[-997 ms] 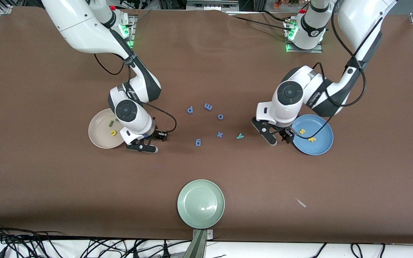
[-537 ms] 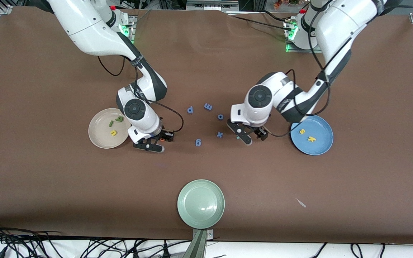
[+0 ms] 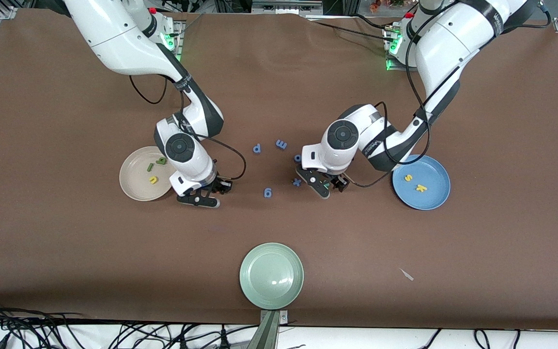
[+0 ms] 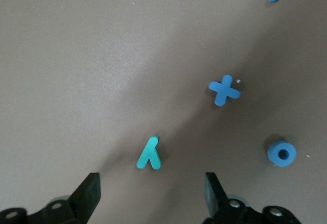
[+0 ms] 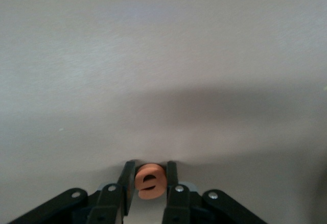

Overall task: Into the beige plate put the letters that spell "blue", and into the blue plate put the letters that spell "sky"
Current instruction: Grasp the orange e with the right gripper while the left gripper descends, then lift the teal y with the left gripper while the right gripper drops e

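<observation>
Two pickups are in hand at once. The right gripper (image 5: 150, 180) has its fingers clenched on the orange e (image 5: 149, 181), low over the table (image 3: 66, 242) just beside the beige plate (image 3: 136, 186), where the green b (image 3: 162, 161), the dark l (image 3: 150, 167) and the yellow u (image 3: 153, 180) already lie. Its next move, I'd say, is to lift and swing over that plate, then let go.

The left gripper (image 4: 150, 196) hangs with fingers spread wide, straddling the teal y (image 4: 149, 154), which lies flat on the table near the blue x (image 4: 224, 90) and o (image 4: 281, 153) (both to be left alone). It needs to drop, close on the y, then carry it to the blue plate (image 3: 434, 198), which holds the yellow s (image 3: 408, 178) and k (image 3: 421, 188).

Both arms reach down from their bases, wrists bent toward the table.
</observation>
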### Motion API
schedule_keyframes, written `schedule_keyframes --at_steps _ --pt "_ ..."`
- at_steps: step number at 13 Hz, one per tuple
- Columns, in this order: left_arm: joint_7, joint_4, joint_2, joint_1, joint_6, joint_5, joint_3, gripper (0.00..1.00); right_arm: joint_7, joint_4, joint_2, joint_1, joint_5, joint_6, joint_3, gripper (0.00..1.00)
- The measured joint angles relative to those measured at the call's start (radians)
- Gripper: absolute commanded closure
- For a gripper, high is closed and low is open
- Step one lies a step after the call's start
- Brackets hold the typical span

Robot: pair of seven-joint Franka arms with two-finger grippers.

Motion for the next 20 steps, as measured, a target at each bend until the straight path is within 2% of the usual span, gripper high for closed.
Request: schedule_keyframes --at_steps 2,4,5,7,9,10,11,12,13,14,15,16,18,20 --pt "0.001 0.001 0.013 0.000 0.010 0.022 0.006 0.15 -0.112 0.003 -0.048 -0.030 -0.003 -0.117 -0.011 0.88" --pt "0.001 0.002 0.023 0.000 0.013 0.049 0.006 0.16 -0.293 -0.053 -0.159 -0.097 -0.003 -0.219 -0.014 0.88" --pt "0.001 0.002 0.031 -0.001 0.023 0.052 0.006 0.24 -0.386 -0.120 -0.230 -0.143 -0.003 -0.232 -0.016 0.87" --pt "0.003 0.002 0.049 -0.001 0.045 0.063 0.006 0.26 -0.516 -0.284 -0.357 -0.240 -0.003 -0.211 -0.017 0.85" --pt "0.003 0.002 0.063 -0.001 0.049 0.107 0.007 0.29 -0.555 -0.423 -0.429 -0.287 -0.003 -0.144 -0.017 0.84" --pt "0.003 0.002 0.069 -0.001 0.050 0.121 0.007 0.39 -0.561 -0.469 -0.446 -0.293 -0.003 -0.119 -0.016 0.83" --pt "0.004 0.002 0.073 -0.001 0.052 0.124 0.008 0.41 -0.588 -0.495 -0.453 -0.302 -0.003 -0.103 -0.016 0.80" --pt "0.004 0.002 0.076 -0.001 0.054 0.124 0.008 0.58 -0.625 -0.506 -0.453 -0.321 -0.003 -0.089 -0.016 0.70" --pt "0.004 0.002 0.078 0.000 0.055 0.124 0.009 0.75 -0.653 -0.510 -0.452 -0.343 -0.003 -0.076 -0.017 0.66" --pt "0.005 0.003 0.078 0.000 0.056 0.124 0.007 0.87 -0.672 -0.511 -0.450 -0.361 -0.003 -0.062 -0.017 0.62" --pt "0.005 0.006 0.078 -0.001 0.056 0.124 0.006 0.95 -0.676 -0.511 -0.447 -0.369 -0.003 -0.047 -0.017 0.59" --pt "0.005 0.009 0.078 0.000 0.056 0.124 0.006 0.98 -0.676 -0.511 -0.442 -0.370 -0.003 -0.031 -0.016 0.48" --pt "0.006 0.014 0.077 0.004 0.056 0.124 0.008 1.00 -0.675 -0.499 -0.434 -0.370 -0.002 -0.016 -0.013 0.02" --pt "0.017 0.030 0.063 0.007 0.029 0.124 0.007 1.00 -0.675 -0.479 -0.433 -0.370 -0.001 -0.016 -0.013 0.00"
